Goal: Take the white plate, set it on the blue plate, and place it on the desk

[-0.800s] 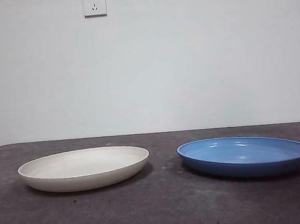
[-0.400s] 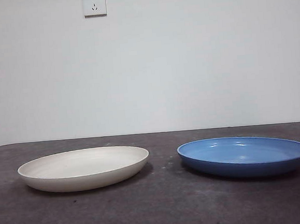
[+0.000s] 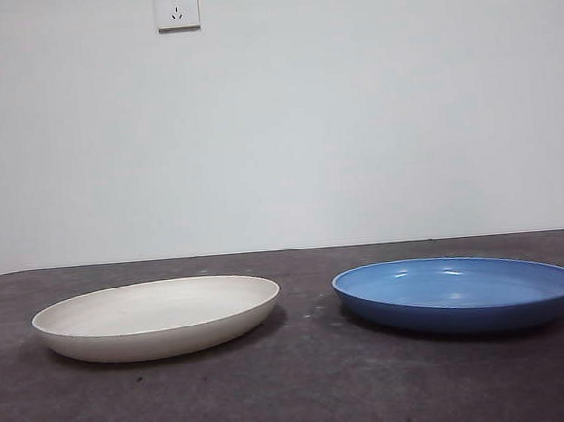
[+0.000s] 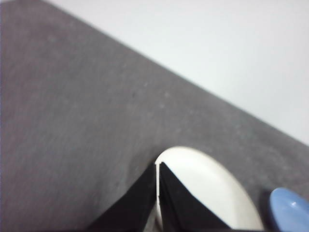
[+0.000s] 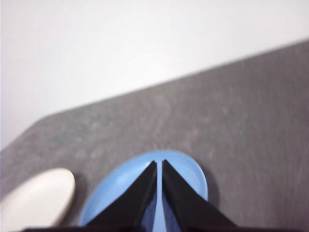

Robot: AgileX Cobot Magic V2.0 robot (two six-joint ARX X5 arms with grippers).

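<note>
The white plate (image 3: 158,318) lies flat on the desk (image 3: 306,395) at the left of the front view, and the blue plate (image 3: 459,293) lies beside it at the right with a gap between them. Neither arm shows in the front view. In the left wrist view my left gripper (image 4: 158,166) hangs shut over the white plate (image 4: 212,193), with nothing between its jaws. The right wrist view has my right gripper (image 5: 159,164) shut and empty above the blue plate (image 5: 193,176), and the white plate (image 5: 36,198) shows off to one side.
A white wall stands behind the desk, with a wall socket (image 3: 176,6) high up at the left. Bare desk surface lies in front of both plates and between them.
</note>
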